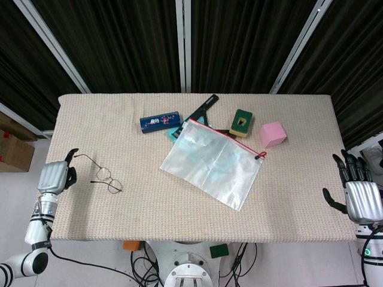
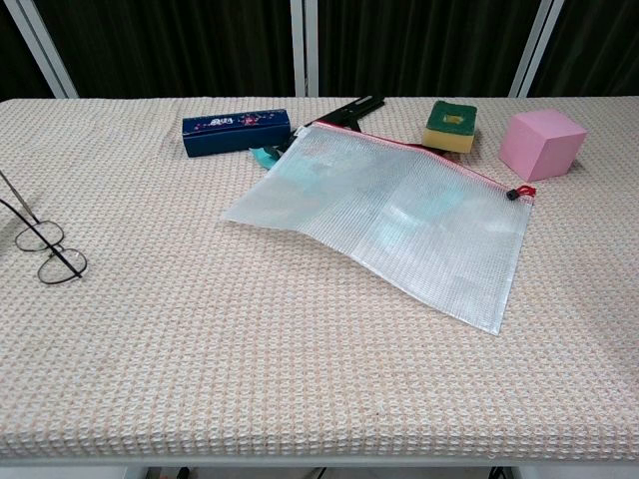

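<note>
My left hand (image 1: pixel 55 177) hangs at the table's left edge, fingers apart and nothing plainly in it. One dark fingertip sits right by the temple tip of the wire eyeglasses (image 1: pixel 106 177) (image 2: pixel 50 257), which lie on the cloth; contact cannot be told. Just off the table's right edge, my right hand (image 1: pixel 361 194) is open with its fingers spread, holding nothing. The pink cube (image 1: pixel 272 134) (image 2: pixel 540 144) is the thing nearest to it. Neither hand shows in the chest view.
A clear mesh zip pouch (image 1: pixel 212 162) (image 2: pixel 389 215) with a red zipper lies mid-table over a teal item (image 1: pixel 175 133). Behind it are a blue pencil case (image 1: pixel 160 122) (image 2: pixel 235 133), a black tool (image 1: pixel 203 107) and a green-and-yellow sponge (image 1: pixel 240 122) (image 2: pixel 450 125). Beige woven cloth (image 1: pixel 149 209) covers the table.
</note>
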You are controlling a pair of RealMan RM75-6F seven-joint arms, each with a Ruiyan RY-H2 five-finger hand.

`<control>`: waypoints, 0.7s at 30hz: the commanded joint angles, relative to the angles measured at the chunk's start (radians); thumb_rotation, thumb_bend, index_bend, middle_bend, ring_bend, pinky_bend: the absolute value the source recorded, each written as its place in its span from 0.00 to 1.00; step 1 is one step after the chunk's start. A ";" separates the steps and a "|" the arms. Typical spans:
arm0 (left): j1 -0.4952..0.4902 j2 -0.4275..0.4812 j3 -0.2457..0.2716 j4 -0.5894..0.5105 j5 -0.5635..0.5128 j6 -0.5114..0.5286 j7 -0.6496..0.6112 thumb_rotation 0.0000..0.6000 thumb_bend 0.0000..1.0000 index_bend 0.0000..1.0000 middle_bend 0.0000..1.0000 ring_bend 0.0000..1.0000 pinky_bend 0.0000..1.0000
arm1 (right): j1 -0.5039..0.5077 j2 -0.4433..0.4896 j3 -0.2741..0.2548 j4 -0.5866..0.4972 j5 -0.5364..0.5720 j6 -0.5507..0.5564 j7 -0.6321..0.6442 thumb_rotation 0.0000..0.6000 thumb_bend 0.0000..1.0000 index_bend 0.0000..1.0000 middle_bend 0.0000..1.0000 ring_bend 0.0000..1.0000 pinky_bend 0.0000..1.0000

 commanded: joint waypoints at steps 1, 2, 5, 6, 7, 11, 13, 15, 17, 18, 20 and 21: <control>0.004 0.004 0.004 -0.003 0.002 0.000 0.001 1.00 0.67 0.12 0.91 0.88 0.94 | -0.004 -0.001 -0.006 0.006 -0.004 0.004 0.007 1.00 0.36 0.00 0.00 0.00 0.00; 0.004 0.005 0.005 -0.004 0.003 0.000 0.004 1.00 0.67 0.12 0.91 0.88 0.94 | -0.005 -0.001 -0.006 0.008 -0.004 0.006 0.011 1.00 0.36 0.00 0.00 0.00 0.00; 0.002 0.005 0.006 -0.008 0.006 -0.005 0.008 1.00 0.67 0.12 0.91 0.88 0.94 | -0.011 -0.001 -0.008 0.015 -0.004 0.014 0.025 1.00 0.36 0.00 0.00 0.00 0.00; 0.001 0.004 0.006 -0.008 0.006 -0.009 0.007 1.00 0.67 0.12 0.91 0.88 0.94 | -0.013 0.001 -0.009 0.015 -0.006 0.017 0.027 1.00 0.36 0.00 0.00 0.00 0.00; -0.002 0.003 0.005 -0.008 0.005 -0.016 0.004 1.00 0.67 0.12 0.91 0.88 0.94 | -0.014 0.003 -0.009 0.015 -0.008 0.021 0.028 1.00 0.36 0.00 0.00 0.00 0.00; -0.020 -0.005 0.003 0.007 0.005 -0.059 -0.017 1.00 0.67 0.12 0.91 0.88 0.94 | -0.020 0.008 -0.009 0.011 -0.013 0.033 0.028 1.00 0.37 0.00 0.00 0.00 0.00; -0.028 -0.012 0.005 0.016 0.016 -0.070 -0.027 1.00 0.67 0.12 0.92 0.88 0.94 | -0.019 0.008 -0.008 0.011 -0.009 0.031 0.030 1.00 0.37 0.00 0.00 0.00 0.00; -0.036 -0.022 0.006 0.023 0.035 -0.072 -0.045 1.00 0.67 0.12 0.92 0.88 0.94 | -0.018 0.007 -0.007 0.011 -0.007 0.028 0.029 1.00 0.37 0.00 0.00 0.00 0.00; -0.042 -0.028 0.010 0.028 0.060 -0.070 -0.066 1.00 0.67 0.12 0.92 0.88 0.94 | -0.017 0.005 -0.006 0.011 -0.005 0.028 0.027 1.00 0.37 0.00 0.00 0.00 0.00; -0.046 -0.029 0.014 0.030 0.080 -0.070 -0.081 1.00 0.67 0.12 0.92 0.89 0.94 | -0.016 0.003 -0.005 0.011 -0.004 0.027 0.025 1.00 0.37 0.00 0.00 0.00 0.00; -0.052 -0.029 0.023 0.034 0.112 -0.067 -0.101 1.00 0.67 0.12 0.92 0.89 0.94 | -0.015 0.001 -0.006 0.011 -0.001 0.023 0.022 1.00 0.37 0.00 0.00 0.00 0.00; -0.054 -0.029 0.030 0.038 0.129 -0.064 -0.107 1.00 0.67 0.12 0.92 0.89 0.94 | -0.015 -0.001 -0.007 0.012 0.000 0.020 0.020 1.00 0.37 0.00 0.00 0.00 0.00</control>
